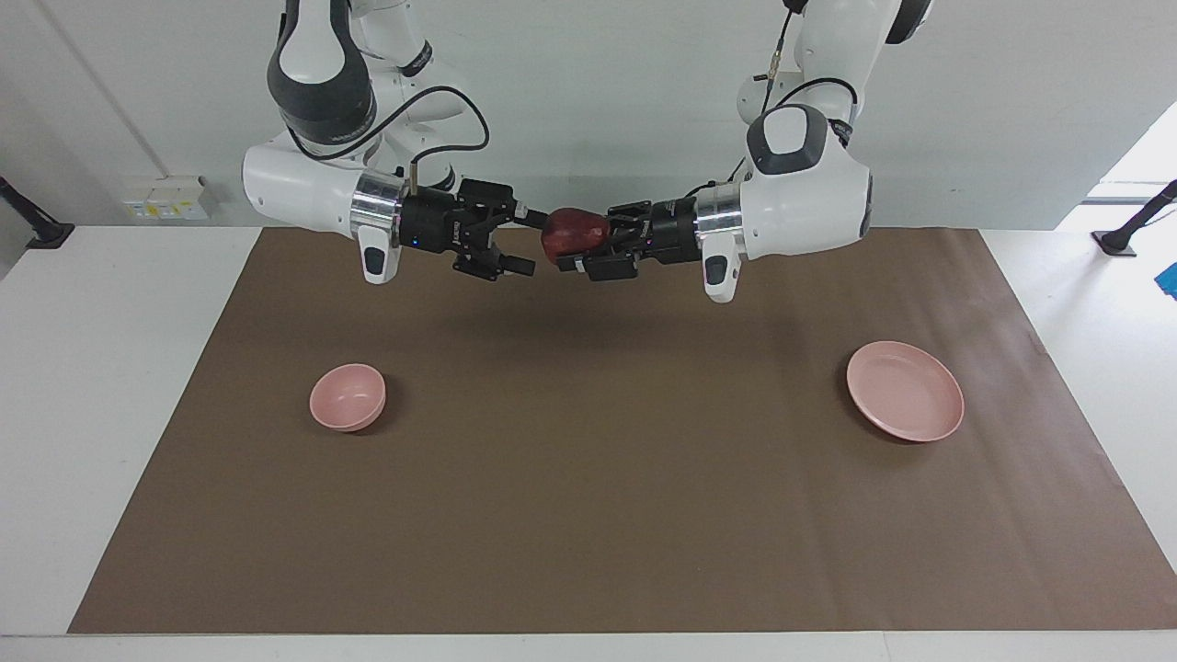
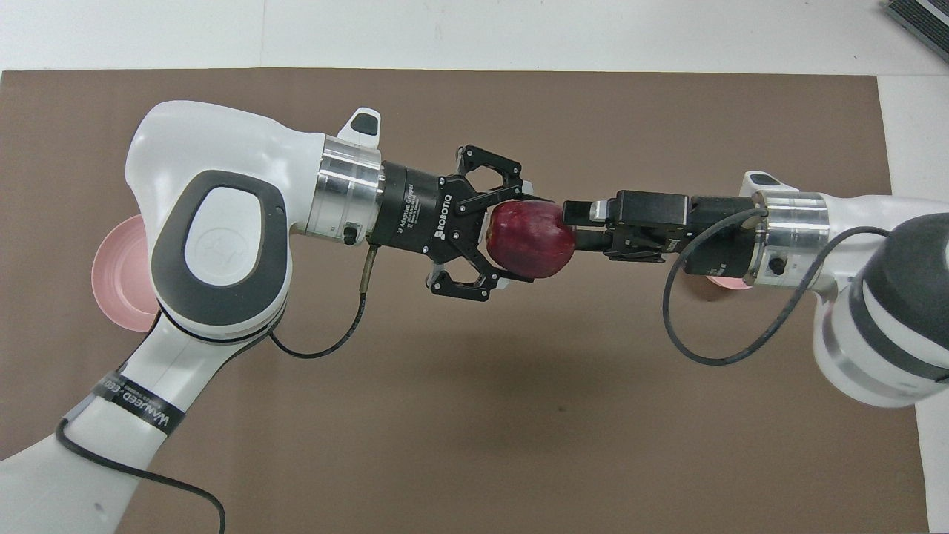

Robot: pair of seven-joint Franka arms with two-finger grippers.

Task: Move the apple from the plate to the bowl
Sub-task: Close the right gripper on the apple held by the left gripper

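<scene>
Brown paper-covered surface (image 1: 588, 515): left claw (image 2: 511, 236) clamped on small dark red apple (image 2: 530, 248); right claw (image 1: 533, 241) spread beside it. Apple's smooth, firm; you grip its widest part.

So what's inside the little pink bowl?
Nothing. The bowl sits empty on the brown mat. The apple is up in the air, held by the left end effector.

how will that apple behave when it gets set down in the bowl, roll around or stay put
The apple, held in the air by the left pincer, looks round and glossy, so it probably rolls if released. The deep bowl should likely stop it. It seems rigid, unlikely to squash.
</scene>
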